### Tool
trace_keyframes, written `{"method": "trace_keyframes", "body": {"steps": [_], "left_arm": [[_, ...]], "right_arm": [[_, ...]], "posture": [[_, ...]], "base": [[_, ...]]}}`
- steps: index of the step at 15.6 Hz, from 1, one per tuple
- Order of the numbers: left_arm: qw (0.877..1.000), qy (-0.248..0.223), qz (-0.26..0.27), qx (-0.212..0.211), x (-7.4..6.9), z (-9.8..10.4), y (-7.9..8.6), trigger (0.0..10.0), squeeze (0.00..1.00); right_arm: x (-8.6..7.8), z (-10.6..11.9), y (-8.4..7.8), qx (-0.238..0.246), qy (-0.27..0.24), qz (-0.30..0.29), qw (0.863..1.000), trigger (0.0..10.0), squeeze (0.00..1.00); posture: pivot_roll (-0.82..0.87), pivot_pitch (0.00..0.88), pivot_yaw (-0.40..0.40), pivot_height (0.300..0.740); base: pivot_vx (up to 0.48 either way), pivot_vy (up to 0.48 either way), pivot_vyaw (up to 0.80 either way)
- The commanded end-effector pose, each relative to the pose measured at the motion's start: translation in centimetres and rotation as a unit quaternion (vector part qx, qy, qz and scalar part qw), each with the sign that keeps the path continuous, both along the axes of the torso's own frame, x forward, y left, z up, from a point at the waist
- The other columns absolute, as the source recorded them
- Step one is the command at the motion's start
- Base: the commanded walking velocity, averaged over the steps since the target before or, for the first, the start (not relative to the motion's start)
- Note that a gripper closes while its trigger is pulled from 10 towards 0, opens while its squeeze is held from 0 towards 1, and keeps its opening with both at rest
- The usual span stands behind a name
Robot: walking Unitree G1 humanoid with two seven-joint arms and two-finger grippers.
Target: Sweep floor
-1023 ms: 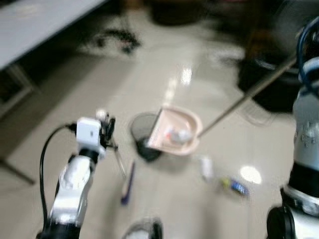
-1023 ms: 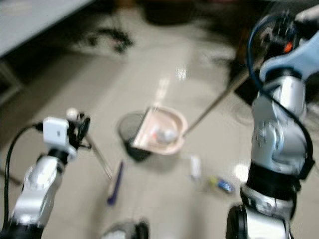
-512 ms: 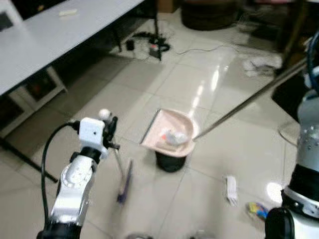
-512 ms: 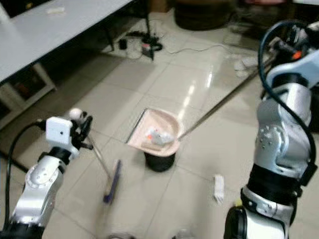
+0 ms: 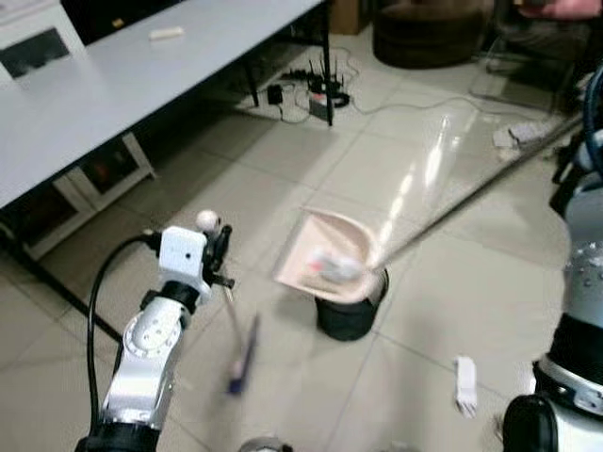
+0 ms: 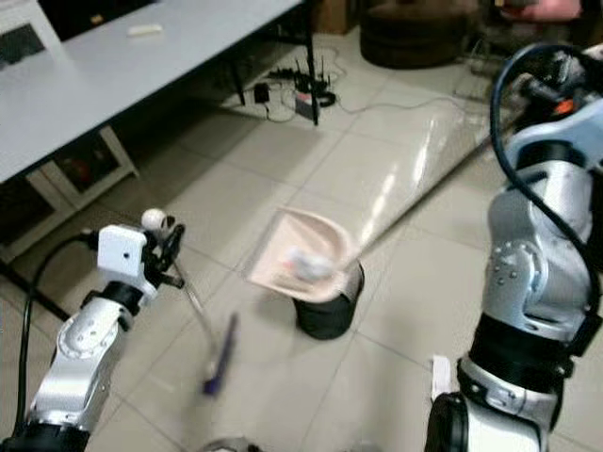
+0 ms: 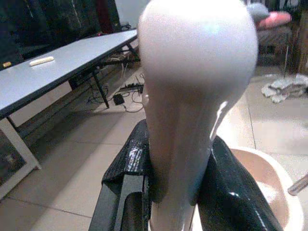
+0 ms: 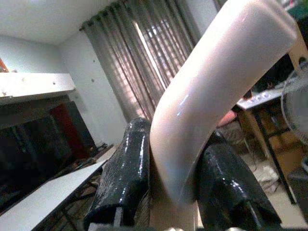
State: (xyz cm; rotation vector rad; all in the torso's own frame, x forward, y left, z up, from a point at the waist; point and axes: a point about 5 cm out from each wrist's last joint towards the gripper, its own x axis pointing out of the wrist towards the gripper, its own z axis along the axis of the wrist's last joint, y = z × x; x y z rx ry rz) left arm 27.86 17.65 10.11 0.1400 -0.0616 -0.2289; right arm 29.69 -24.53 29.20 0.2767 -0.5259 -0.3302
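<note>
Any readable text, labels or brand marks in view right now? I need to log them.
None can be read.
White crumpled packet on the floor tiles: any print is too blurred.
Pink plastic dustpan and black round bin: no markings visible.

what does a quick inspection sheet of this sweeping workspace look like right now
surface: glossy pale tiled floor.
job's things: pink plastic dustpan holding whitish debris, raised over a black round bin; blue-headed broom head low by the floor.
clutter: white crumpled scrap on the tiles right of the bin.
grippers: left gripper shut on the broom's pale handle; right gripper shut on the dustpan's pale handle.
cables: black power strip with cords beside a table leg.
surroundings: long grey table; dark round seat beyond.
</note>
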Motion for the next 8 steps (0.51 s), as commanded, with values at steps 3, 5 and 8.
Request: {"method": "trace_keyframes", "body": {"steps": [3,5,8], "left_arm": [[1.0,-0.017,0.009,0.01,0.07,0.74,0.66,10.0,0.0],[1.0,-0.016,0.008,0.009,-0.03,0.74,0.47,10.0,0.0],[1.0,-0.014,0.005,0.013,-0.17,0.75,0.38,10.0,0.0]], "right_arm": [[-0.3,1.17,1.07,-0.005,-0.028,0.022,0.999,10.0,0.0],[-0.32,1.23,1.04,-0.012,-0.029,0.02,0.999,10.0,0.0],[-0.27,1.31,0.99,-0.052,-0.045,0.007,0.998,10.0,0.0]], "posture": [[-0.04,0.049,0.091,0.74],[-0.04,0.052,0.09,0.74],[-0.03,0.063,0.093,0.74]], "base": [[0.0,0.0,0.0],[0.0,0.0,0.0],[0.0,0.0,0.0]]}}
